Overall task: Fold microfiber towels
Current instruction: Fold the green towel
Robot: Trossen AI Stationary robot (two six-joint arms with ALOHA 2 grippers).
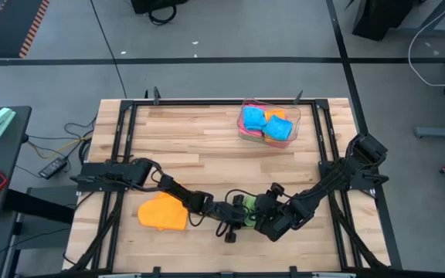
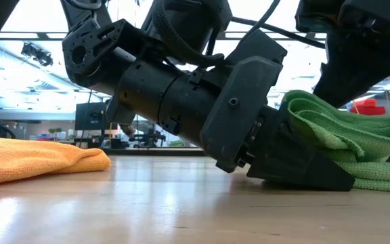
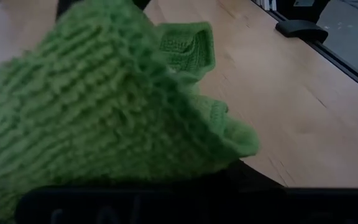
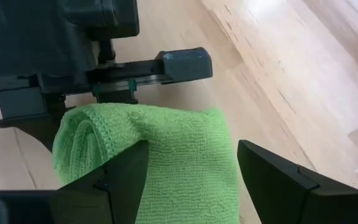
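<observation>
Both pincers meet at the green towel [image 1: 245, 207], which lies bunched near the bench's front edge, about mid-width. Left pincer [image 1: 229, 209] is down at bench level at the towel's left side; cloth drapes over its fingers in the left wrist view, and I cannot tell whether they're together or clamped on the fabric. Right pincer [image 4: 191, 168] comes in from the towel's right, fingers [image 4: 277, 177] apart and one over the folded green towel, the other just past its edge, not squeezing. Left of the green towel, near the left arm, an orange towel [image 1: 163, 212] lies flat-ish on the bench [image 1: 199, 150], apart from both pincers. Back right of the green towel, near the bench's far edge, a clear tray [image 1: 245, 131] holds blue towels [image 1: 252, 118] with orange [image 1: 276, 115] and pink showing among them. Low view: left arm's housing fills the middle, green towel [image 2: 337, 135] piled against its tip, orange towel [image 2: 36, 159] off to the side.
</observation>
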